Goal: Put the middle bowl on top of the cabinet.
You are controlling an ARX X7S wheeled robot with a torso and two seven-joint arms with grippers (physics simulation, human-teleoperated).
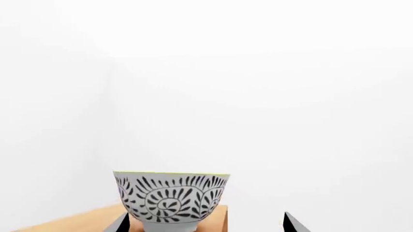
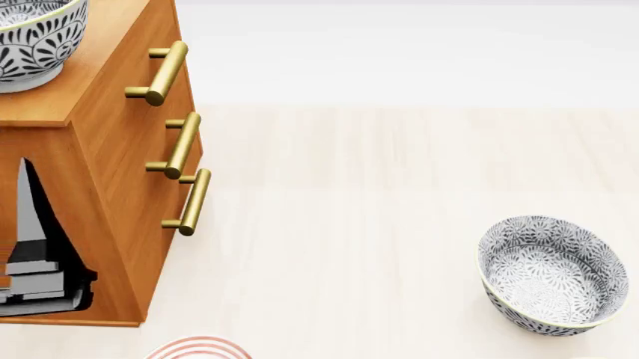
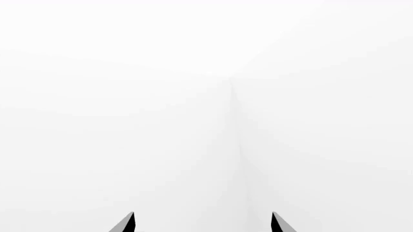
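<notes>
Middle bowl (image 1: 171, 200) sits upright on the cabinet (image 1: 77, 220), just ahead of the left gripper (image 1: 205, 223), fingers spread and empty

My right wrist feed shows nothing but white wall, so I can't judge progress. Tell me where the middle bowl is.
Observer: The middle bowl stands upright on top of the cabinet, at the head view's upper left.
Operator: Report the left gripper.
Observer: The left gripper is open, its fingertips well apart and clamping nothing, with the bowl just beyond them.
Operator: Name what else is nearby.
Observer: Another patterned bowl sits on the pale surface to the right of the cabinet.
</notes>
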